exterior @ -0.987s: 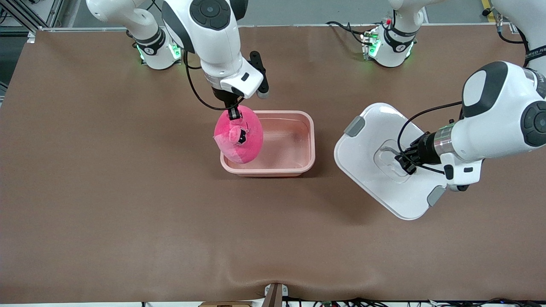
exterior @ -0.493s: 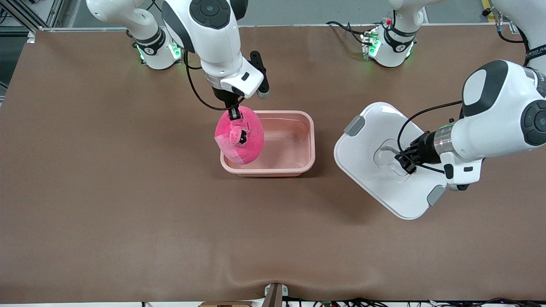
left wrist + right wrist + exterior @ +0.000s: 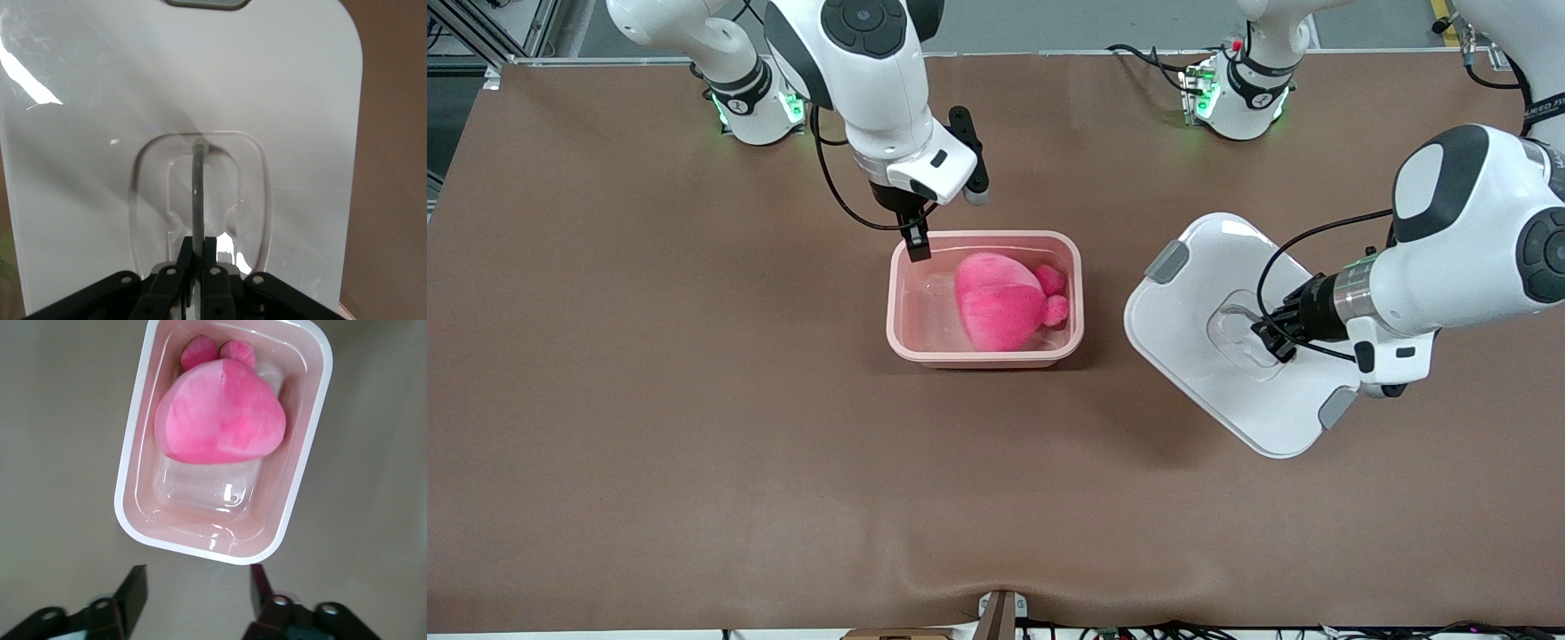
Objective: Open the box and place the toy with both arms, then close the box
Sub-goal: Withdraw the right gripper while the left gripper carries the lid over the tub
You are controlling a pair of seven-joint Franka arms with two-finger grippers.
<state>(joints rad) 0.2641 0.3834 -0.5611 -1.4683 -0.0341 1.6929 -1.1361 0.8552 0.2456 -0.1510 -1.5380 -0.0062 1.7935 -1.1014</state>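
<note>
Both grippers accounted for. Right gripper point(image 3: 916, 252) hangs wide and empty over the box point(image 3: 1074, 302) rim; toy point(image 3: 1000, 300) lies inside, below. Left gripper point(image 3: 1266, 341) clamps the lid point(image 3: 1209, 267) handle, lid beside box, toward the left arm's end of the bench.

The front view looks down from high across the brown worktop point(image 3: 694, 444), facing both arm bases and taking in the whole scene. The left wrist view sits close against the white lid point(image 3: 280, 100), which nearly fills it. The right wrist view looks straight down on the box point(image 3: 130, 487) from above. Each wrist view shares its thing with the front view.
</note>
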